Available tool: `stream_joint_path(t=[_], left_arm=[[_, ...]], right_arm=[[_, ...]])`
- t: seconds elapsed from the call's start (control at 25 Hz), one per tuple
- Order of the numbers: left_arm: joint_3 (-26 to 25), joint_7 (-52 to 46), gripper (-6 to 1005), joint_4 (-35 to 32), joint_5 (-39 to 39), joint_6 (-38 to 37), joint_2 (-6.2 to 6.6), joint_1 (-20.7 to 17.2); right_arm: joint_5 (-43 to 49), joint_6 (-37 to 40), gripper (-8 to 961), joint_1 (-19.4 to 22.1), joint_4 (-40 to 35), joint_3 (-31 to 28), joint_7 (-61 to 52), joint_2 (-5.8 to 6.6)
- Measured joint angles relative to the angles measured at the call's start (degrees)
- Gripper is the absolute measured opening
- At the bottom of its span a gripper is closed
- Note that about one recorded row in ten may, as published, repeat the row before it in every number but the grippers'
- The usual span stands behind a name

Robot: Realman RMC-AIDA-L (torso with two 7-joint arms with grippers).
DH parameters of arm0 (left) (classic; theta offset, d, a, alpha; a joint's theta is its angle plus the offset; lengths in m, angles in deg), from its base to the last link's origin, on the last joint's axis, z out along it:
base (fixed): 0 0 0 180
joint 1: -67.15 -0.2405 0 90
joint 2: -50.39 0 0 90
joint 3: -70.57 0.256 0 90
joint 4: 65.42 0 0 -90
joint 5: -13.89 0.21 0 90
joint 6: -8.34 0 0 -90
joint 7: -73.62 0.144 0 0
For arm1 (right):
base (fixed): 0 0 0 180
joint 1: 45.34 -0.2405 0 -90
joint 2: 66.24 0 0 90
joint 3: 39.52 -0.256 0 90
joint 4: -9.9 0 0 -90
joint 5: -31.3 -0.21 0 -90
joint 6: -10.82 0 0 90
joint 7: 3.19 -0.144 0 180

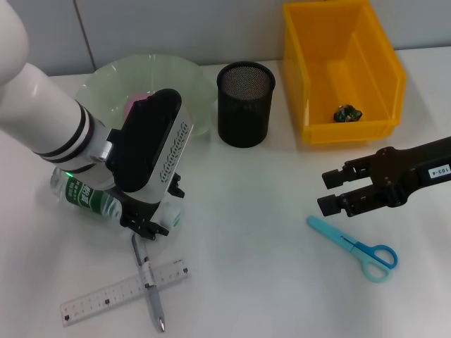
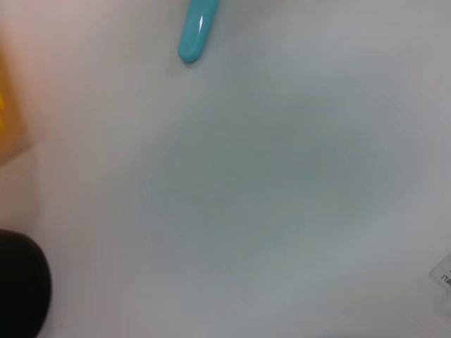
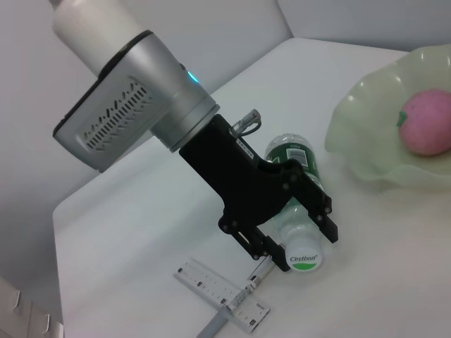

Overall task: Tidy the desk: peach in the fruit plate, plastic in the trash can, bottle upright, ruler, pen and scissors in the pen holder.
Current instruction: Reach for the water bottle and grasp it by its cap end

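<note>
A clear bottle (image 1: 83, 195) with a green label lies on its side at the left; it also shows in the right wrist view (image 3: 294, 160). My left gripper (image 1: 159, 217) is still part open around its neck, just behind the white cap (image 3: 304, 259). The pink peach (image 1: 135, 103) sits in the green fruit plate (image 1: 187, 79). The crumpled plastic (image 1: 347, 113) lies in the yellow bin (image 1: 310, 77). The black mesh pen holder (image 1: 244, 105) stands empty. Blue scissors (image 1: 356, 248) lie at the right, just below my open, empty right gripper (image 1: 332, 191). A pen (image 1: 149, 285) lies across a clear ruler (image 1: 113, 296).
The pen and ruler lie close to the bottle cap at the front left. The left wrist view shows the scissors' tip (image 2: 197, 28), the pen holder's edge (image 2: 21, 289) and bare white table. The wall is behind the plate and bin.
</note>
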Motion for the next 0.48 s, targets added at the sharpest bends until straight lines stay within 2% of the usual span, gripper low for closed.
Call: stream_joint_path(t=[0.4,0.48], left_arm=[[1.08,-0.51,662,0.80,-0.03,0.64,-0.06,0.46],[1.43,-0.86,613,0.79,-0.01,0.68,-0.06,0.45]], right_arm=[[-0.14,0.01,747,-0.12,0.00,0.00,-0.01,0.09],[-0.15,0.00,747,-0.12,0.00,0.00,0.00,0.09]])
